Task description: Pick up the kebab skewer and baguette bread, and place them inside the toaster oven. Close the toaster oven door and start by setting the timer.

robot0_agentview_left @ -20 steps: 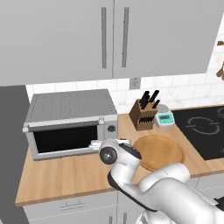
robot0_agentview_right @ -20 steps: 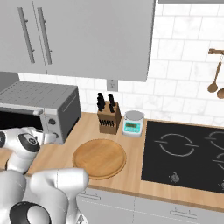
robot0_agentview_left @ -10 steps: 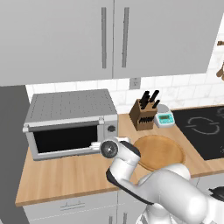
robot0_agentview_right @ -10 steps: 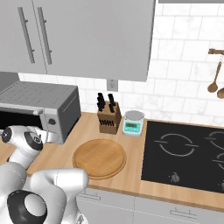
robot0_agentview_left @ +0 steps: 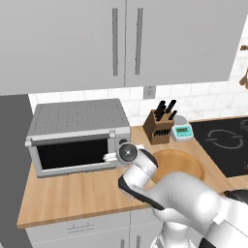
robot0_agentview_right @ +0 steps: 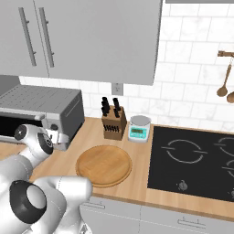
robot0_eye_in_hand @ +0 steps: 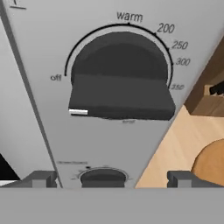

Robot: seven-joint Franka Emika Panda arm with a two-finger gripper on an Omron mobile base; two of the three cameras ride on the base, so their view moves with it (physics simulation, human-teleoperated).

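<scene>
The silver-grey toaster oven (robot0_agentview_left: 77, 116) (robot0_agentview_right: 41, 98) stands at the counter's left, and its dark-glass door (robot0_agentview_left: 72, 153) is shut. My gripper (robot0_eye_in_hand: 111, 180) is open and faces the right-hand control panel (robot0_agentview_left: 122, 140) from very close. A large dark knob (robot0_eye_in_hand: 120, 92) with its white mark near "off" sits ahead of me. A second knob (robot0_eye_in_hand: 104, 177) lies low between my fingertips (robot0_eye_in_hand: 43, 179). In the right base view my gripper (robot0_agentview_right: 60, 138) sits against the panel's front. The kebab skewer and the baguette bread are out of view.
A round wooden board (robot0_agentview_left: 177, 164) (robot0_agentview_right: 104, 164) lies right of the oven. Behind it stand a knife block (robot0_agentview_left: 159, 127) (robot0_agentview_right: 113, 123) and a small scale (robot0_agentview_left: 181, 130) (robot0_agentview_right: 138, 128). A black cooktop (robot0_agentview_right: 192, 160) lies further right. Wall cabinets hang overhead.
My hand has risen a little and moved in closer to the oven's control panel. Nothing else has moved.
</scene>
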